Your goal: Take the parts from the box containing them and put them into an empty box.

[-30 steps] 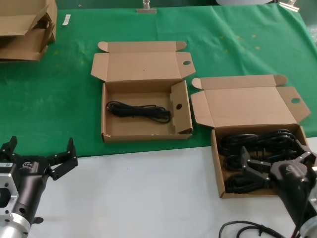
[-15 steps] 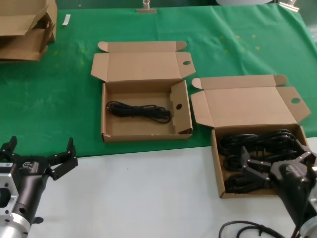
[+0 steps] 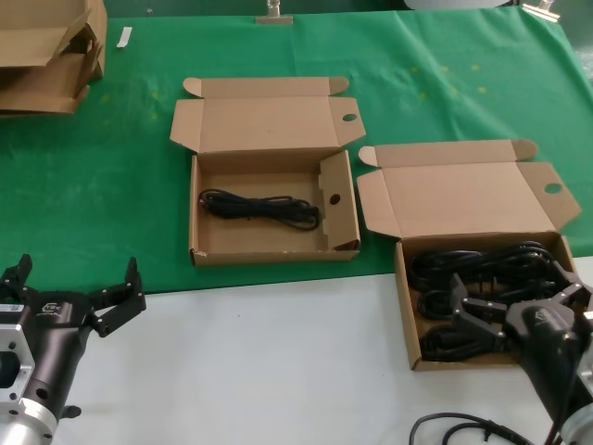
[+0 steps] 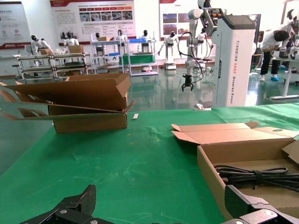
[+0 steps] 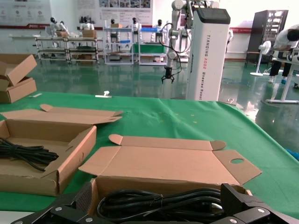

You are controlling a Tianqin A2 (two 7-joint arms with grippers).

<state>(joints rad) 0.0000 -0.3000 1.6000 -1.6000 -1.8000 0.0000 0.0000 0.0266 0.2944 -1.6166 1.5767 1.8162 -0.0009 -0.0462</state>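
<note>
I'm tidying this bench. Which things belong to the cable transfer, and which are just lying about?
In the job: cable bundles, their source box, receiving box with one bundle, right gripper.

Lying about: open cartons, white tag, left gripper.

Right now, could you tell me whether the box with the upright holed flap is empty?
No, one cable bundle already lies inside the box with the holed flap.

Bright, even light; soft shadows
</note>
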